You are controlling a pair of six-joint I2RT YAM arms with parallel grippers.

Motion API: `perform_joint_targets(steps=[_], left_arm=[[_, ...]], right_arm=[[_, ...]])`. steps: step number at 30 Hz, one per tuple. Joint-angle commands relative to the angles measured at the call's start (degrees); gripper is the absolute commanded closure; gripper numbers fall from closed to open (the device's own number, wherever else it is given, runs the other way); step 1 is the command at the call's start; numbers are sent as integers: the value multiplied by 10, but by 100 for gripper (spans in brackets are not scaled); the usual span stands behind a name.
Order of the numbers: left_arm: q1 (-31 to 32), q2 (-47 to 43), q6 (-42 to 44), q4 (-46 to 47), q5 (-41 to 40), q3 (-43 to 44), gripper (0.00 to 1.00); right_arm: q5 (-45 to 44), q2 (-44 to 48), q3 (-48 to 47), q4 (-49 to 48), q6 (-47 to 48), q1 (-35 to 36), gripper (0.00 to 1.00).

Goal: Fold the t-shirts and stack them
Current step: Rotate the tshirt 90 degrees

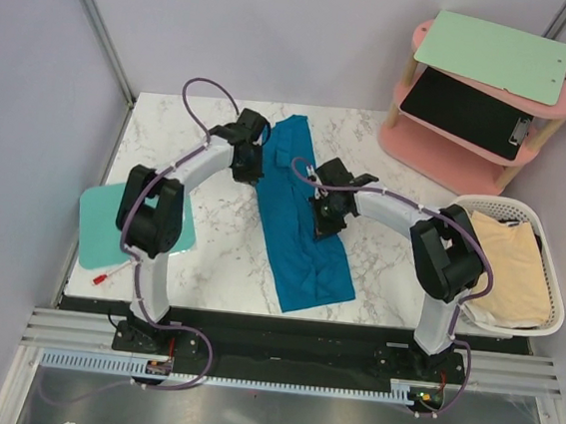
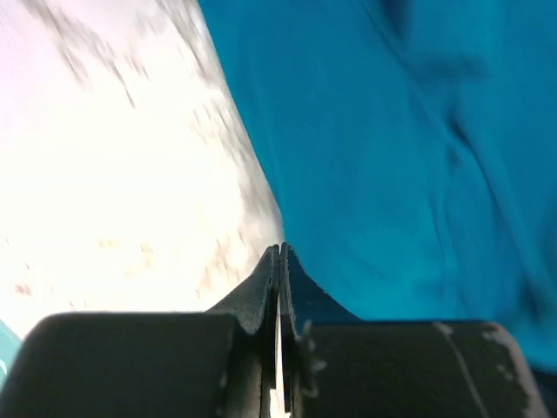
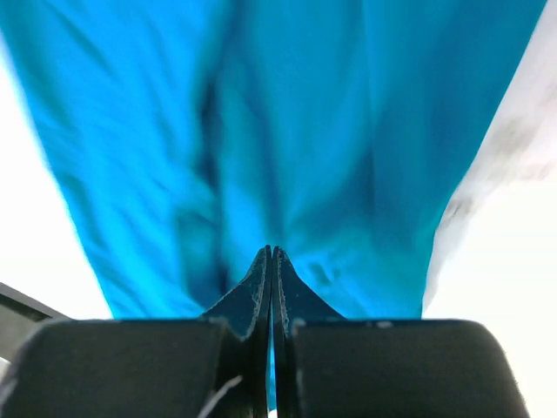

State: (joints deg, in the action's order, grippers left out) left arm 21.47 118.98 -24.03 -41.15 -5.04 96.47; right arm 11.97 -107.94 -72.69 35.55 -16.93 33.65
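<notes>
- Teal t-shirt (image 1: 294, 258) lies as a long narrow strip mid surface (image 1: 209, 250), running far to near.
- Left gripper (image 1: 248, 166): jaws pressed together, tips at the shirt's left edge near its far end. Cannot tell if cloth is pinched.
- Right gripper (image 1: 325, 216): jaws pressed together, tips over the shirt's middle.
- Cream t-shirts (image 1: 504, 263) are heaped in the white basket (image 1: 555, 298) on the right.

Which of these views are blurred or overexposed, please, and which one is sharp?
Top external: sharp, evenly lit, teal t-shirt and marble table crisp. Left wrist: table blown out to white, cloth smeared with blur, only the left fingers fairly sharp. Right wrist: cloth soft and streaky, table glaring white on both sides, right fingers in focus.
</notes>
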Motion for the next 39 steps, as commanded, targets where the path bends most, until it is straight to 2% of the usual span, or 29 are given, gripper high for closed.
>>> perform_joint_targets(steps=[1,2,7,16,23,39], left_arm=[[37,-157,-29,103,78,-125,98],[44,-168,-33,113,102,-169,98],[103,-208,-76,156,131,-277,98],[191,-203,-178,270,181,-399,98],[226,-190,-219,279,177,-431,98],[204,-280,-201,130,74,-505,98]], right_arm=[[-1,-6,-103,-28,-4,-2,100],[-8,-18,-117,-30,-5,-5,100],[-27,-88,-213,-53,-12,-31,100],[-54,-211,-349,-101,-28,-60,100],[-78,-245,-358,-140,-21,-64,100],[-158,-194,-229,-117,-23,-84,100]])
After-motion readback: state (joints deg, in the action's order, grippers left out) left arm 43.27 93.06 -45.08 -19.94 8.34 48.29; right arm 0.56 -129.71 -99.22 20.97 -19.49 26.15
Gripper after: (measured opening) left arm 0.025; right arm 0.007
